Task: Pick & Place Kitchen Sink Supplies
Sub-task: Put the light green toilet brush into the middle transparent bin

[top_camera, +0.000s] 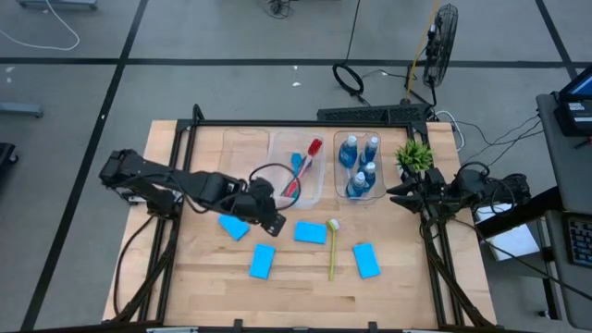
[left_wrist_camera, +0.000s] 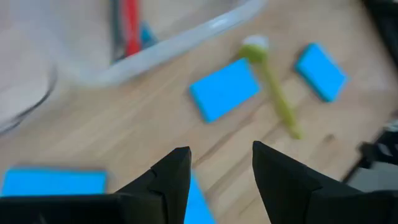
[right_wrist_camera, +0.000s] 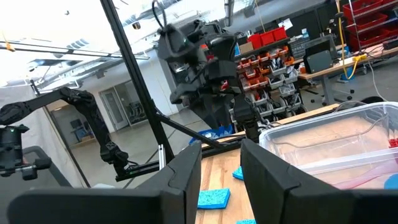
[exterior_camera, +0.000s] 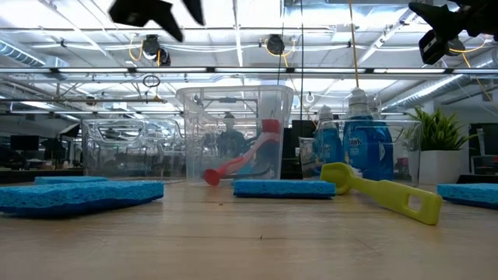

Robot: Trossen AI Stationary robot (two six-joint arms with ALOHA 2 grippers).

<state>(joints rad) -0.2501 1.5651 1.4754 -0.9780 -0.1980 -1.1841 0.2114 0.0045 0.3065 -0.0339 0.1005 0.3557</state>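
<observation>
Nearest the front of the worktop, two blue sponges lie flat either side of the yellow-green brush, with two more just behind; the left hand hangs above these, fingers apart and empty. Behind, a clear bin holds the red brush and a blue one, and its neighbour the blue bottles. The right hand waits by the plant, narrowly open, gripping nothing.

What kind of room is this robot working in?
Probably a robot lab or workshop, not a real kitchen. The wooden table stands on a bare floor with loose cables and a fan. Behind it are shelves with red bins and high ceiling lights.
</observation>
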